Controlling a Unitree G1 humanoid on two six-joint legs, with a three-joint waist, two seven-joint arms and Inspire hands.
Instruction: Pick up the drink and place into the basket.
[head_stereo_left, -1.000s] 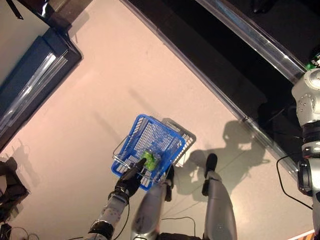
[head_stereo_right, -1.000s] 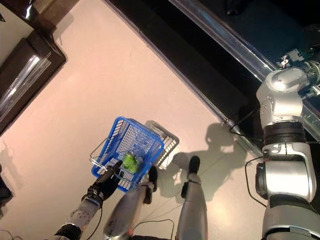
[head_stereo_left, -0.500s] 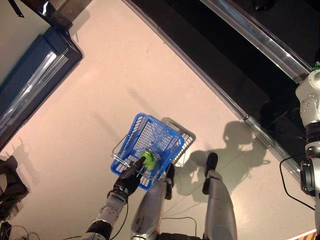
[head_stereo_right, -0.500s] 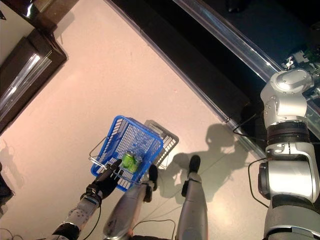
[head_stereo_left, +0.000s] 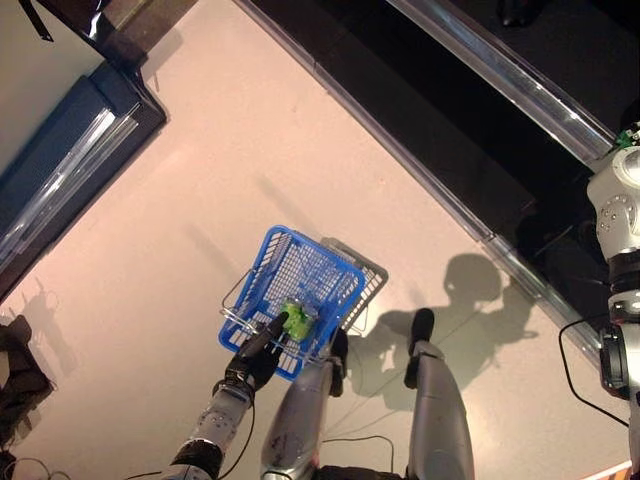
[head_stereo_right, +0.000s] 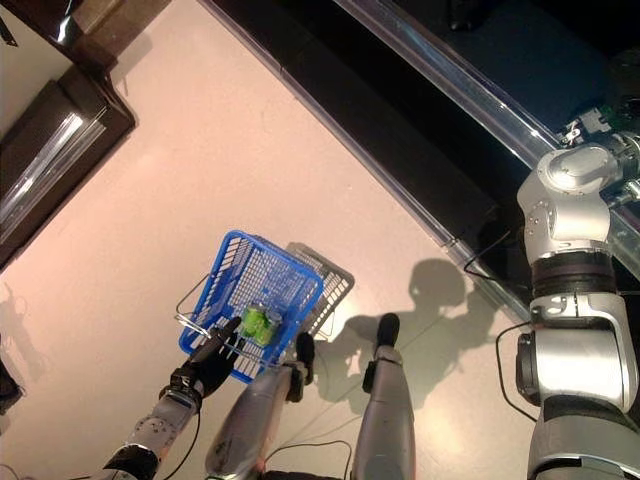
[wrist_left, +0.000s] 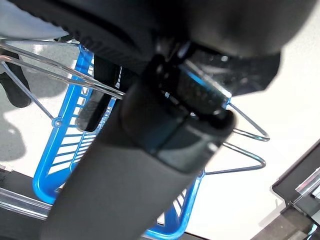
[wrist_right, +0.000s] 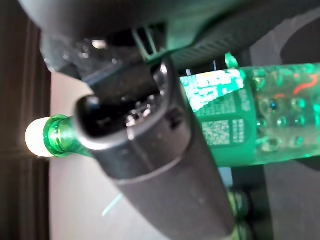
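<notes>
My left hand (head_stereo_left: 255, 355) is shut on the thin wire handles (wrist_left: 240, 135) of the blue basket (head_stereo_left: 262, 262), which hangs low in front of me at the left. A green drink (head_stereo_left: 297, 322) lies inside it near the hand. My right arm (head_stereo_right: 570, 200) reaches off to the far right, toward the dark shelf. In the right wrist view my right hand (wrist_right: 150, 150) has its thumb curled across a green bottle (wrist_right: 235, 125) with a bright cap, and the hand's bulk lies over it. Another green bottle (wrist_right: 240, 220) stands beside it.
A dark shelf unit with a shiny rail (head_stereo_left: 480, 70) runs slantwise across the upper right. A dark cabinet with a glass front (head_stereo_left: 60, 170) stands at the upper left. A black object (head_stereo_left: 15, 370) lies at the left edge. Pale floor lies between them.
The basket and left hand have barely moved in the view. The right arm has shifted a little at the shelf.
</notes>
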